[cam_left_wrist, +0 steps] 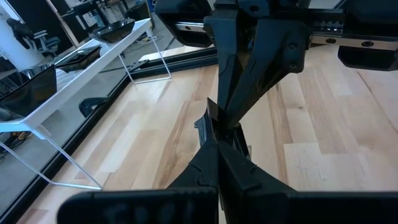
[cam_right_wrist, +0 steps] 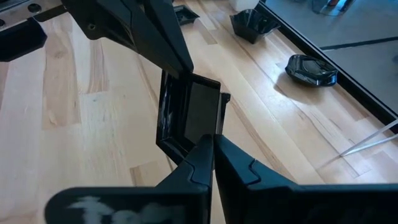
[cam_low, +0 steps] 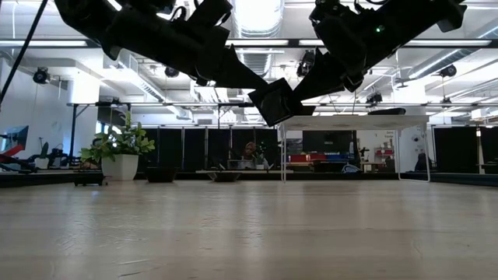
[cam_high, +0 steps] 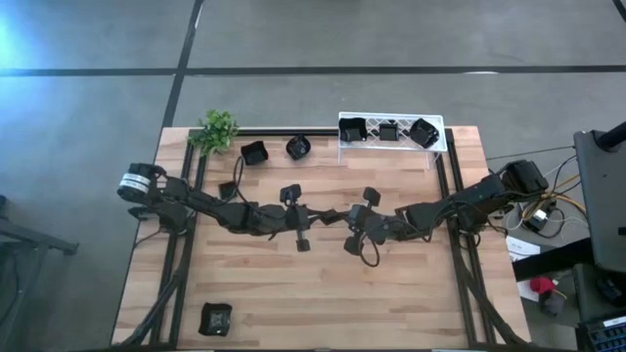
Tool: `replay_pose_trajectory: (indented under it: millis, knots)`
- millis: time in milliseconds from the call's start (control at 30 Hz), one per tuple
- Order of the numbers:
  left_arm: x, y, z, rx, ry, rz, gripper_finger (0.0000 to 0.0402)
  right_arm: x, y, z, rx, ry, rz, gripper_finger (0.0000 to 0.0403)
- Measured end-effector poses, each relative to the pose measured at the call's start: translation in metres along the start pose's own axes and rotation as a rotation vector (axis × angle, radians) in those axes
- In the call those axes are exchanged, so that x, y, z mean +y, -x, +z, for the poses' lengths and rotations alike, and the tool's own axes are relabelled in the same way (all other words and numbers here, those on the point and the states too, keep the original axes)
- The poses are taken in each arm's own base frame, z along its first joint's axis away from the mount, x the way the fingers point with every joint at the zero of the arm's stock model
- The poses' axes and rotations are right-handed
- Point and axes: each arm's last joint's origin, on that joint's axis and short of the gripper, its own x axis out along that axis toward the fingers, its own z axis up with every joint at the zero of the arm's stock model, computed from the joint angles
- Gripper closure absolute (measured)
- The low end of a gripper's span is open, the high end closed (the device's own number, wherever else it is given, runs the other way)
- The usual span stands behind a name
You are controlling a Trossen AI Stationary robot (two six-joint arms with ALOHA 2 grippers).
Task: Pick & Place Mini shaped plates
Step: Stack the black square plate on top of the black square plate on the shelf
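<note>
Both sets of jaws are clamped on one small square plate (cam_right_wrist: pixel 189 115), held in the air over the middle of the table (cam_high: pixel 293 293): the left gripper (cam_right_wrist: pixel 177 65) pinches one rim, the right gripper (cam_right_wrist: pixel 211 144) the opposite one. It looks like a handover. To do it well, one arm should let go only once the other's hold is firm. Both arms stretch low, inward from the table's side edges. Other plates wait on the white rack (cam_high: pixel 391 147) at the far edge.
</note>
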Motion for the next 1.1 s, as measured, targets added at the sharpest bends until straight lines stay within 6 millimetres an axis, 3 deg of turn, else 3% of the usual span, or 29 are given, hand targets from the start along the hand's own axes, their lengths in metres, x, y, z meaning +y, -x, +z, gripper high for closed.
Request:
replay_pose_trajectory:
  millis: [633,933,1100]
  knots:
    - [0.0001,-0.0001,-0.0002,0.001,-0.013,0.001,0.0398,0.0,0.0,0.0001,0.0,0.0,0.0,0.0394]
    - [0.0001,-0.0001,-0.0001,0.001,-0.012,0.001,0.0336,0.0001,0.0001,0.0,0.0,0.0,0.002,0.0394]
    - [0.0002,-0.0001,-0.0002,0.001,-0.011,0.005,0.0322,0.0002,0.0001,0.0001,0.0,0.0,0.004,0.0394]
